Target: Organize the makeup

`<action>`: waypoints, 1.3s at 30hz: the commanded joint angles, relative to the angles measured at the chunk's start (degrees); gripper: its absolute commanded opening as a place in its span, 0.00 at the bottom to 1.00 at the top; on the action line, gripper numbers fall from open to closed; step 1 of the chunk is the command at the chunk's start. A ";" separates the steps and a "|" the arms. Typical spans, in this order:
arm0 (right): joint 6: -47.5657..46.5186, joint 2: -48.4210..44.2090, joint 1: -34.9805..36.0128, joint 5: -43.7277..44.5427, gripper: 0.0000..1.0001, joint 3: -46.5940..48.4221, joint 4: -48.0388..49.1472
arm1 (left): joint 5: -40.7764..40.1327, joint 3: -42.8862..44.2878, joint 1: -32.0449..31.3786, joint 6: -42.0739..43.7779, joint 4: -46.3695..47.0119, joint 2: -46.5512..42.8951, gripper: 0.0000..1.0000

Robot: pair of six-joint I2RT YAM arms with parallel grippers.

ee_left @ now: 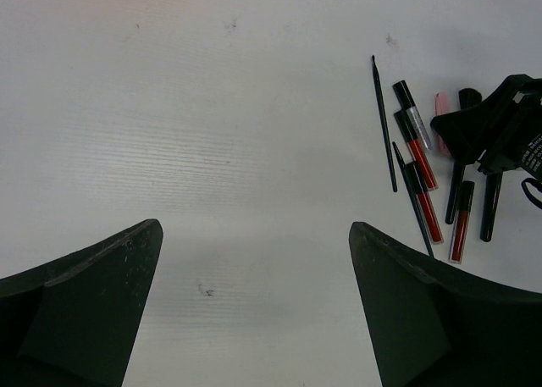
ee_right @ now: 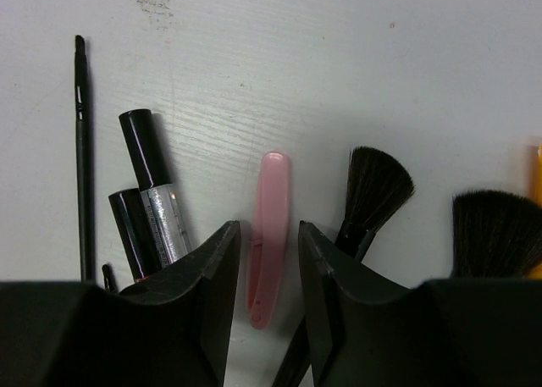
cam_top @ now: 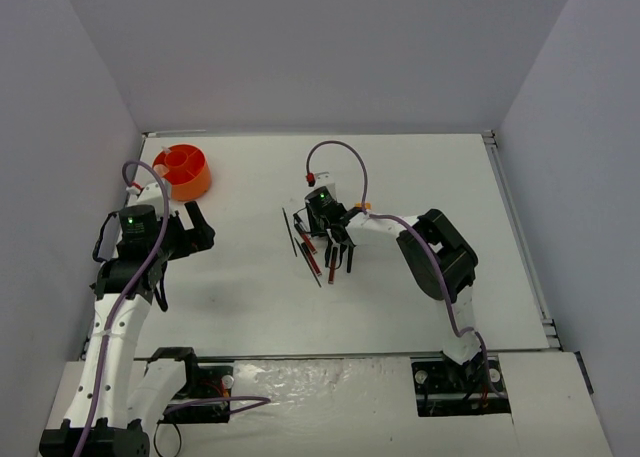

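Right hand [ee_right: 267, 230] narrowly open, straddling flat pink plastic stick [ee_right: 273, 209], not clamped. Centre it, close squarely. Black fan brush [ee_right: 377, 184] sits just right of the hand, so don't snag it. Left hand [ee_left: 254, 230] wide open, empty; makeup pile [ee_left: 421, 163] ahead-right of it.

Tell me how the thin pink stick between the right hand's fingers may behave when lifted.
The pink stick looks thin and small, so it is probably light. Its smooth plastic surface may slip in a pinch. It seems flattish, so it likely slides rather than rolls.
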 commanded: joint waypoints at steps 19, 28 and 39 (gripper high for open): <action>-9.50 -16.12 0.55 -9.56 0.00 -9.12 10.51 | 18.01 4.14 -0.93 -8.48 8.52 4.42 0.91; -15.46 -30.57 7.21 -19.93 0.00 -20.26 30.96 | 20.24 7.25 -12.79 -18.67 18.08 8.05 0.90; -12.52 -36.97 8.15 -27.84 0.00 -24.08 39.22 | 15.11 7.27 -19.72 -21.63 22.32 9.80 0.74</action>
